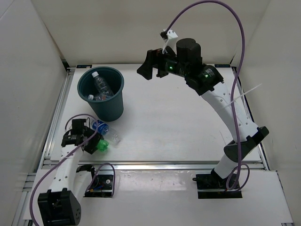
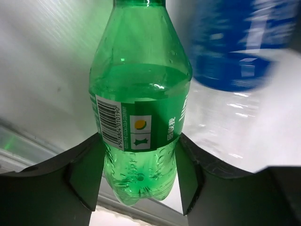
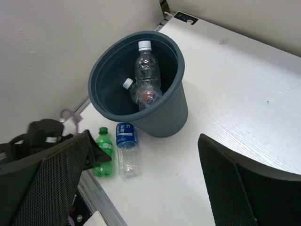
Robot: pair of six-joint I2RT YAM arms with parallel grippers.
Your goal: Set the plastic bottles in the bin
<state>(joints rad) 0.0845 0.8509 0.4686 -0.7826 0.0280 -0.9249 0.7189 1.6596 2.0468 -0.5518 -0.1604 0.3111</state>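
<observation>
Green bottle [image 2: 138,117]: cap cropped, seemingly clamped.

Two white-shelled arms [image 1: 221,103] with black joints [image 1: 188,49], trailing purple cables [image 1: 243,47], green lights [image 1: 205,74] glowing.

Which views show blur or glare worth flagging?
Left wrist: green bottle sharp, blue-label bottle beside it smeared out of focus. Right wrist: bin and the clear bottles inside it crisp. Top external: evenly lit, no harsh glare.
</observation>
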